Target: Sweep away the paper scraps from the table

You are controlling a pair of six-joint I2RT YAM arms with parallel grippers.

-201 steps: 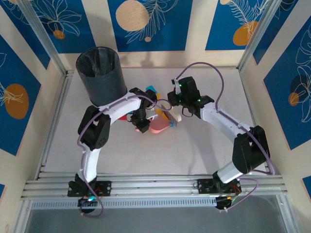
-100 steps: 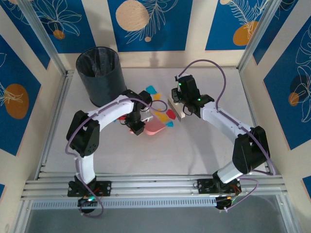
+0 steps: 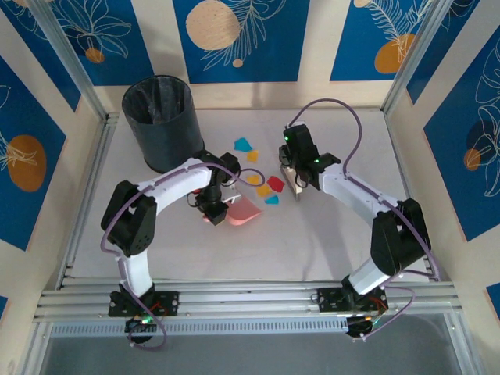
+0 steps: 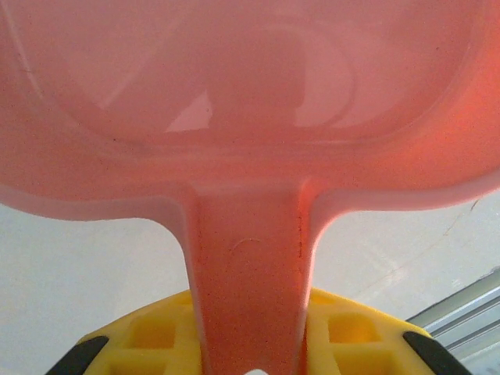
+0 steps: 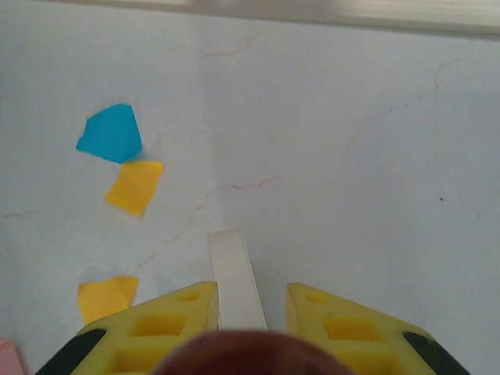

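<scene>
Several paper scraps lie mid-table: a cyan one (image 3: 243, 144), yellow ones (image 3: 252, 155) (image 3: 264, 190), a red one (image 3: 275, 183) and another cyan one (image 3: 271, 199). My left gripper (image 3: 212, 209) (image 4: 250, 320) is shut on the handle of the pink dustpan (image 3: 244, 210) (image 4: 250, 117), which is held a little above the table (image 3: 328, 234) just left of the scraps. My right gripper (image 3: 294, 178) (image 5: 251, 301) is shut on a brush with a white handle (image 5: 234, 281), right of the scraps. In the right wrist view a cyan scrap (image 5: 111, 133) and two yellow ones (image 5: 135, 186) (image 5: 107, 297) lie to the left of the fingers.
A black waste bin (image 3: 160, 117) stands at the back left, close behind the left arm. Aluminium rails (image 3: 250, 301) edge the table's near side, and patterned wall panels close in the back and sides.
The left gripper has drawn the dustpan a little to the left and nearer. The right gripper has carried the brush to the right, away from the pan, uncovering the scraps between them.
</scene>
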